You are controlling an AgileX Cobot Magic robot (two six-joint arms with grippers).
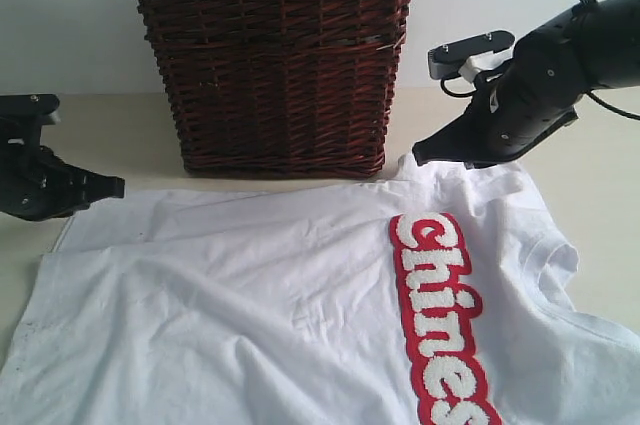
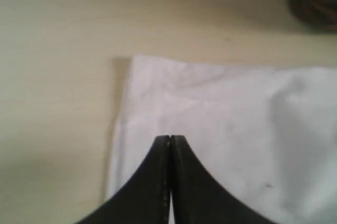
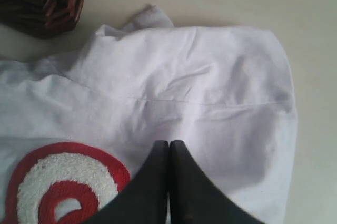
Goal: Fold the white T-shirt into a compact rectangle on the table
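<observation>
The left gripper (image 1: 108,186) hangs at the far-left corner of the shirt (image 1: 240,295), jaws pressed together with nothing between them. The wrist view shows its tip just over the cloth near that corner. It must open before it goes down. It should pinch close to the corner and take both layers if it can, so the edge lifts straight rather than peeling.

The shirt lies spread on the table (image 1: 120,135), nearly flat with a few soft wrinkles. Its far edge is just in front of the basket (image 1: 270,65), and the red lettering (image 1: 440,315) runs near-to-far on the right half.

The right gripper (image 1: 422,155) hovers over the far-right part of the shirt, above the sleeve. It too is closed and holds nothing.

My reading is that the first fold is about to start. Both grips should be taken level along the far edge and drawn toward the near side together. They should stay low and clear of the basket, so the fold lands square.
</observation>
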